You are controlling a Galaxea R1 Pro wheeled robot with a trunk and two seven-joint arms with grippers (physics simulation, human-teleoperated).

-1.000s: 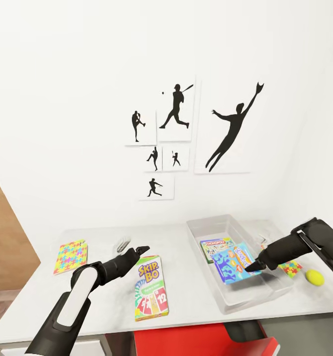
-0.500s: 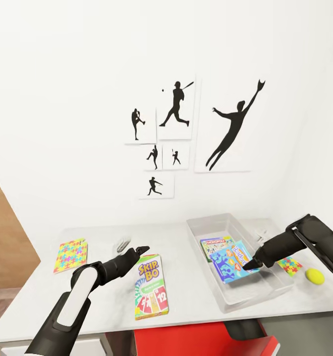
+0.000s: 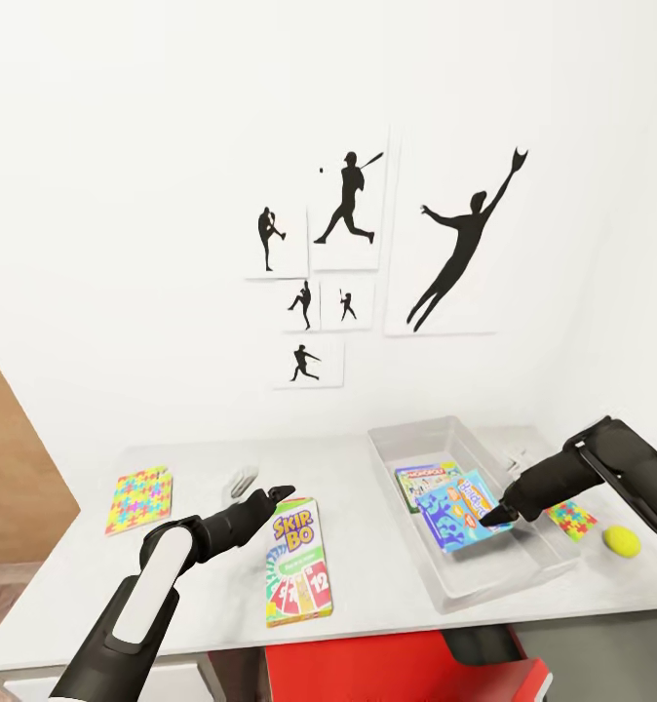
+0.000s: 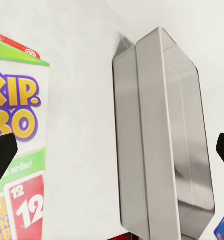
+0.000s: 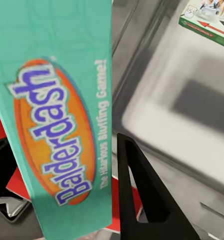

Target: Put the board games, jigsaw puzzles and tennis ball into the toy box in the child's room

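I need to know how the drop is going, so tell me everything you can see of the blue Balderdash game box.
The Balderdash box is a thin, light blue rectangular game box, cardboard by its look, with an orange oval logo lettered in blue. It is held tilted above the toy box, partly overlapping the green Monopoly box. The right tool is at its near corner; in the right wrist view the box edge runs between the dark fingers, apparently gripped.
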